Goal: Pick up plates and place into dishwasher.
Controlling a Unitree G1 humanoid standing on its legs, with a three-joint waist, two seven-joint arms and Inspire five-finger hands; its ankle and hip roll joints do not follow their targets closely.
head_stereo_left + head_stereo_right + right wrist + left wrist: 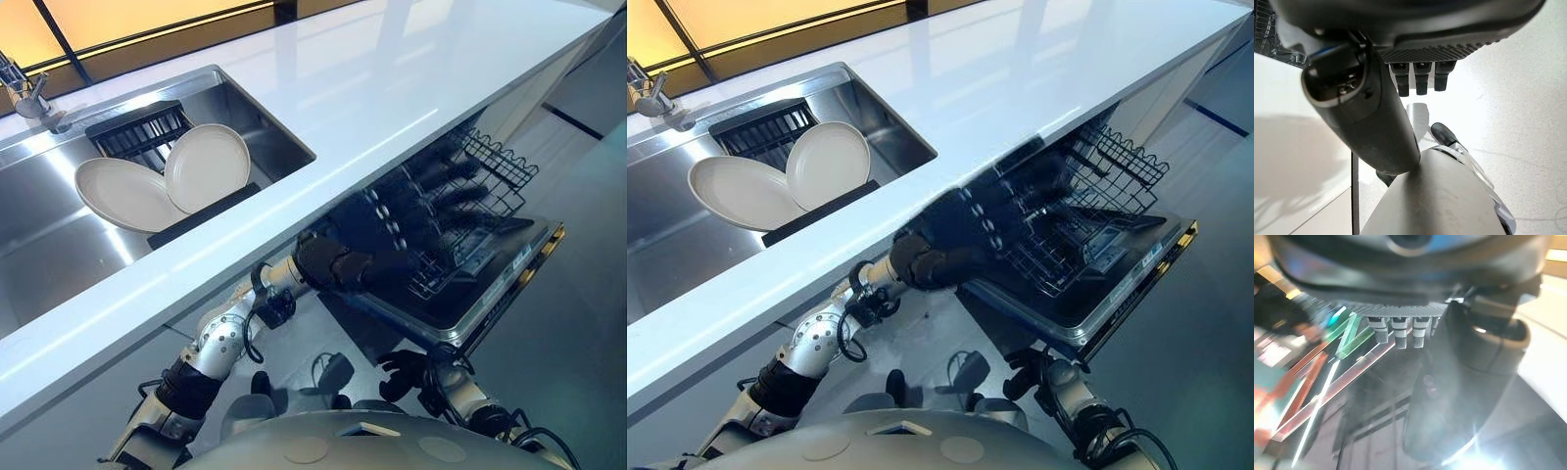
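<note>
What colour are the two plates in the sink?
The plates are cream-white, plain; this shows best in the left eye view.

left hand (950,257) reaches forward, blurred; right hand (404,372) hangs low, fingers spread.

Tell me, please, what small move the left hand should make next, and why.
Probably draw the left hand back out from the pulled-out black wire dishwasher rack and lift it toward the steel sink. It holds nothing, and both round cream plates lean in the sink's black rack, so none is loaded yet. The right hand hangs low by the open dishwasher door.
</note>
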